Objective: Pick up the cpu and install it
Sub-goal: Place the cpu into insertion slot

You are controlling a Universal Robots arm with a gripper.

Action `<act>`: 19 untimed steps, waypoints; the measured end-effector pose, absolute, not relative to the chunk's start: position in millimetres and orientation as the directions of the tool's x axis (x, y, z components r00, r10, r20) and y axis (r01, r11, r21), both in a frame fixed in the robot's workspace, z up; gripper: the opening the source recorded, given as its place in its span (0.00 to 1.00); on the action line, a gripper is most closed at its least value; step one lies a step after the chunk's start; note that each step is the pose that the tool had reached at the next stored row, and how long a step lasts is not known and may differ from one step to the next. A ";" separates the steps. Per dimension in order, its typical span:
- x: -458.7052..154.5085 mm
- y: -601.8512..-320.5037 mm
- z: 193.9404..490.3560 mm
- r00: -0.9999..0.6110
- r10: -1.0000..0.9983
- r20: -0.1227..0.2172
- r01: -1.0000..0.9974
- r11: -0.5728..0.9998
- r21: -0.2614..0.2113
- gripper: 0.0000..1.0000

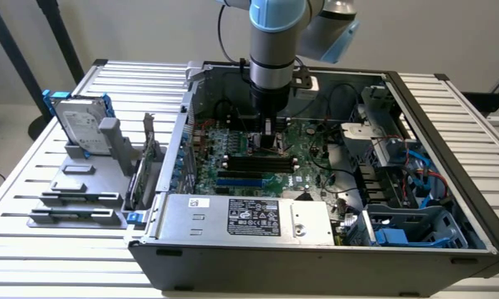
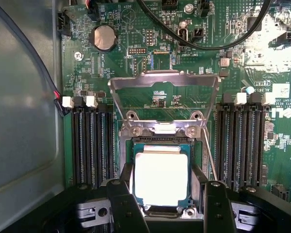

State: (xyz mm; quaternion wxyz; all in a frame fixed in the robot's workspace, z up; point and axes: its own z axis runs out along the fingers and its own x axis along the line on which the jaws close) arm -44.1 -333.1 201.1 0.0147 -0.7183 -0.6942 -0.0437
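Reaching straight down, my arm (image 1: 273, 56) stands as an upright column, grey tube with pale blue joint caps, its wrist sunk into the open computer case (image 1: 316, 261) that lies on the slatted metal table (image 1: 33, 249). My tool (image 2: 163, 183) hangs just over the green motherboard (image 2: 184, 48). Its two black, matte fingers (image 2: 127, 206) stand apart at the width of the cpu (image 2: 161, 177) and are pressed against two opposite edges of it, so the tool is clamped on the chip. The cpu is a flat square with a dull, pale silver top and a thin green rim. It sits directly below the tool, within the socket's steel surround; I cannot tell whether it is fully seated. Just beyond the tool the hinged load plate (image 2: 165, 80), a bare stamped-metal frame, stands tilted open. Long dark ribbed memory slots (image 2: 92, 141) run along either side of the tool. Farther off lies a round shiny coin battery (image 2: 103, 37).
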 end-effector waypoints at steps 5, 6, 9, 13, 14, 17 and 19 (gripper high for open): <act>-44.3 -333.1 200.5 0.032 0.996 0.079 0.999 -0.036 0.040 0.55; -44.3 -333.1 200.4 0.032 0.996 0.077 0.999 -0.036 0.040 0.55; -44.3 -333.1 200.3 0.032 0.997 0.072 0.999 -0.035 0.040 0.55; -44.3 -332.6 199.9 0.032 0.997 0.067 0.999 -0.035 0.040 0.55; -44.3 -332.4 199.8 0.032 0.997 0.066 0.999 -0.035 0.040 0.55; -44.3 -332.1 199.6 0.032 0.997 0.065 0.999 -0.035 0.041 0.55; -44.3 -332.0 199.5 0.033 0.997 0.064 0.999 -0.035 0.041 0.55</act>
